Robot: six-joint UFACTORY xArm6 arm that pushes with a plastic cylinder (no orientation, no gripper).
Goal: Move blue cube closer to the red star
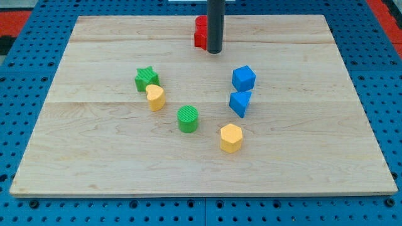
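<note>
The blue cube (244, 78) sits right of the board's centre. A red block (200, 33) stands near the view's top, partly hidden behind the rod, so its shape cannot be made out. My tip (215, 52) rests on the board right beside the red block, on its right side, and up-left of the blue cube with a clear gap between them.
A blue triangular block (240, 103) lies just below the blue cube. A yellow hexagonal block (231, 138), a green cylinder (187, 118), a yellow heart (156, 97) and a green star (146, 78) lie across the middle. The wooden board (94, 157) sits on a blue pegboard.
</note>
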